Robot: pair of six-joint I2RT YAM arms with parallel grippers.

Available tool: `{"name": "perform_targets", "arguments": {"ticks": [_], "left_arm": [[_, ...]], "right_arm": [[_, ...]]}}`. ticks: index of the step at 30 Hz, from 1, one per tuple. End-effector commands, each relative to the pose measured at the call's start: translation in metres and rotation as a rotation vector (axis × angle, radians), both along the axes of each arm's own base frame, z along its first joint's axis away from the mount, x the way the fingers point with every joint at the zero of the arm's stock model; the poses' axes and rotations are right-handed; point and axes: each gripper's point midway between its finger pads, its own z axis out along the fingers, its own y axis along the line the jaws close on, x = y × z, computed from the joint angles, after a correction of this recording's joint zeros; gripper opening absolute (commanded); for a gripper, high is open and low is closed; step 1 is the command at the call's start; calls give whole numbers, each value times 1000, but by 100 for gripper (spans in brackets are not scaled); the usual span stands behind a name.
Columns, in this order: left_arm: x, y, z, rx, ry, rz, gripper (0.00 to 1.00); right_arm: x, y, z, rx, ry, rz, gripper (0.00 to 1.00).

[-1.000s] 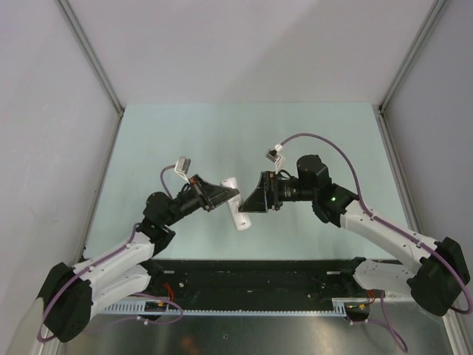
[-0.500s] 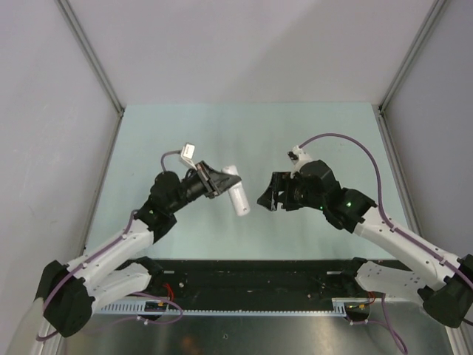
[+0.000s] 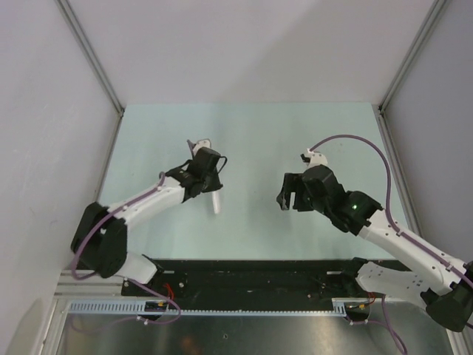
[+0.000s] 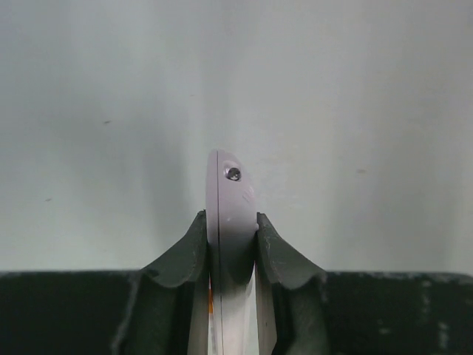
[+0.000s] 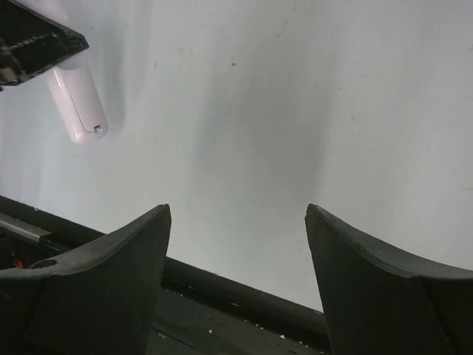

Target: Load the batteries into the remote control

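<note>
From the top, the left gripper [image 3: 212, 191] is clamping the remote [image 3: 216, 203] and holding it left of the table's [image 3: 259, 133] centre, free end pointing toward the near edge. The right gripper [image 3: 287, 198] is hanging well apart to the right, jaws spread and carrying nothing. No batteries are showing anywhere on the table.

In the left wrist view, the fingers [image 4: 191, 255] are pressing on both faces of the remote [image 4: 230, 211], which is showing edge-on. Its battery recess is not showing.

In the right wrist view, the right gripper [image 5: 236, 214] is gaping over bare table, with the remote [image 5: 77, 107] poking out of the left gripper [image 5: 33, 41] in the upper left corner.

With no loose cells showing and the right gripper empty, the loading is looking either finished or waiting on batteries out of view. I cannot tell which. Setting the remote down is probably what is remaining.
</note>
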Motion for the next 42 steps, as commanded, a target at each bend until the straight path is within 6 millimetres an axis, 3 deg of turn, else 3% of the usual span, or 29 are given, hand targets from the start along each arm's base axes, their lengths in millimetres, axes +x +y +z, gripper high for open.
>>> {"name": "perform_targets", "arguments": {"ticks": [1, 2, 4, 5, 8, 14, 15, 16, 18, 24, 34, 37, 42], "left_arm": [[20, 28, 6, 226, -20, 74, 0], [22, 31, -5, 276, 6, 72, 0], [30, 41, -2, 351, 2, 108, 0], [32, 44, -11, 393, 24, 114, 0], [42, 48, -9, 450, 22, 145, 0], [64, 54, -27, 591, 53, 211, 0], [70, 51, -24, 596, 44, 219, 0], [70, 53, -35, 634, 80, 217, 0], [78, 51, -33, 644, 76, 230, 0], [87, 42, -54, 654, 132, 193, 0], [83, 31, -67, 608, 171, 163, 42], [83, 25, -66, 601, 165, 151, 52], [83, 16, -62, 575, 159, 138, 59]], "right_arm": [[4, -9, 24, -5, -76, -19, 78], [3, -10, 24, -7, -76, -15, 78], [3, -11, 25, -4, -83, -14, 78], [2, -11, 24, -1, -83, -14, 78], [0, -10, 24, 18, -84, -7, 78], [-3, -10, 21, 31, -81, 2, 78], [-4, -12, 22, 33, -83, 0, 78], [-5, -14, 22, 28, -83, -1, 78], [-6, -18, 26, 34, -93, -6, 78], [-9, -27, 29, 41, -99, -16, 78], [-7, -36, 27, 40, -92, -36, 78], [-7, -35, 26, 47, -89, -33, 78], [-7, -36, 24, 50, -81, -42, 78]]}}
